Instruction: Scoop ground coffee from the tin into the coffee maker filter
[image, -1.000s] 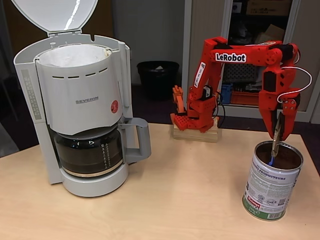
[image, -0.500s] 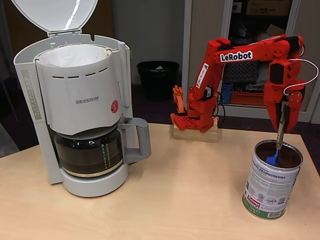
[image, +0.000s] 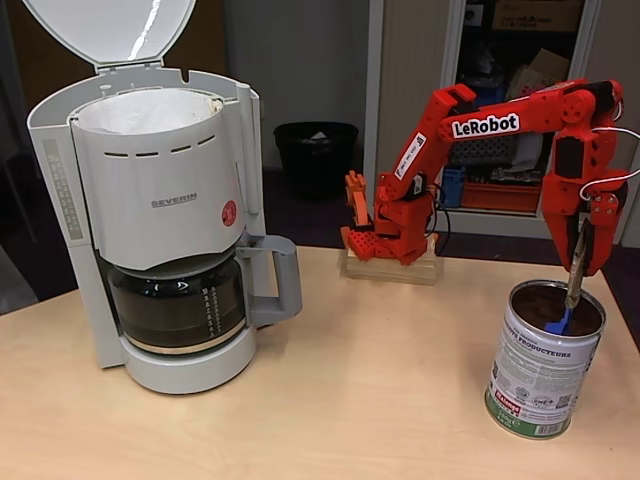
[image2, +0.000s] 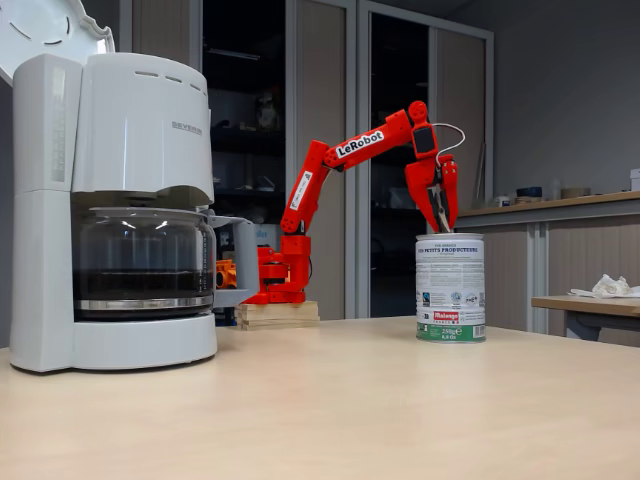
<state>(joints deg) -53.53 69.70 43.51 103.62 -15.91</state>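
Nearest you on the pale wood tabletop (image: 330, 400), the tin (image: 543, 362) stands upright at the right of a fixed view, open, with dark ground coffee (image: 540, 306) inside. Your tool (image: 581, 258) hangs straight down over it, closed on a slim scoop (image: 569, 298) whose blue bowl sits just above the powder, inside the rim. In another fixed view the tool (image2: 440, 215) dips to the tin (image2: 450, 288) from above. Well apart at the left stands the coffee maker (image: 160, 220), lid up, its white filter (image: 150, 110) lining the top basket and the carafe (image: 178, 306) beneath. Farther back, the red arm (image: 430, 150) rises from its wooden base block (image: 390, 268) at the tabletop's far edge.
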